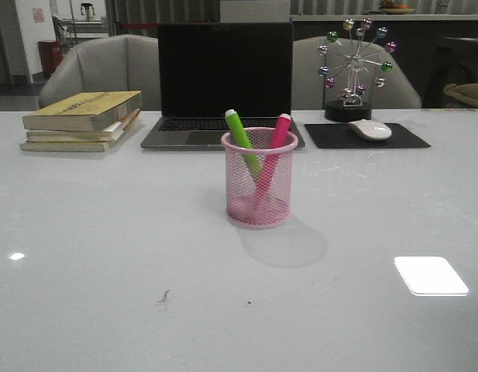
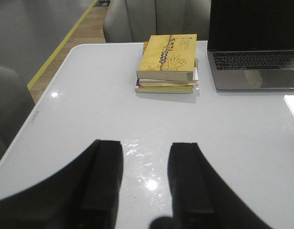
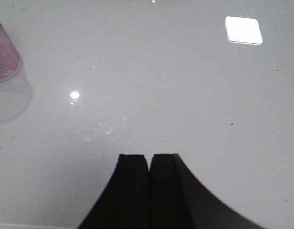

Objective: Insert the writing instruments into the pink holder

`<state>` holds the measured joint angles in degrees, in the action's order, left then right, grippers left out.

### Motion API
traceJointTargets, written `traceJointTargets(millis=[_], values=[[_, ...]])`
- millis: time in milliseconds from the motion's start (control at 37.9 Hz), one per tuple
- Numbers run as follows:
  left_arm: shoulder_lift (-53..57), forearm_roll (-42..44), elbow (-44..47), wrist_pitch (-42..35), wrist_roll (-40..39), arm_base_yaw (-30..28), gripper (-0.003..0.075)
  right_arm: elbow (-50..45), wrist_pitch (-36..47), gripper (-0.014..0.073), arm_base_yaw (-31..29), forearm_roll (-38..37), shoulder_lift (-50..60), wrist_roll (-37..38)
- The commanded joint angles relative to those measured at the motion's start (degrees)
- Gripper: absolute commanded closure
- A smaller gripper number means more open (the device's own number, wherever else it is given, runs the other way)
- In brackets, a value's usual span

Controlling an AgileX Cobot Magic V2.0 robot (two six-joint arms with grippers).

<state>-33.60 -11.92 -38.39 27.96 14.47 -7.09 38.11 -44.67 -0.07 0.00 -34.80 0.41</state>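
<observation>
The pink holder stands upright in the middle of the table. Both markers lean inside it: the lime green marker tilts left and the hot pink marker tilts right, their pale ends sticking above the rim. Neither arm shows in the front view. In the left wrist view my left gripper is open over bare table, with nothing between its fingers. My right gripper is shut on nothing, over bare table, and the holder's side shows at the edge of that view, well away from it.
Behind the holder sit an open laptop, a stack of books at the back left, and a white mouse on a black pad with a ball ornament at the back right. The books also show ahead of my left gripper.
</observation>
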Motion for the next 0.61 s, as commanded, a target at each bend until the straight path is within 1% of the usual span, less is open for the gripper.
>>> traceJointTargets(millis=[0,581], values=[[0.02,-0.90,-1.68,-4.87,-0.35,-0.08,0.0411,1.56,4.51,0.0538,-0.27,0.90,0.10,-0.41],[0.02,-0.90,-1.68,-4.87,-0.35,-0.08,0.0411,1.56,4.74,0.0538,-0.27,0.00,0.41,-0.41]])
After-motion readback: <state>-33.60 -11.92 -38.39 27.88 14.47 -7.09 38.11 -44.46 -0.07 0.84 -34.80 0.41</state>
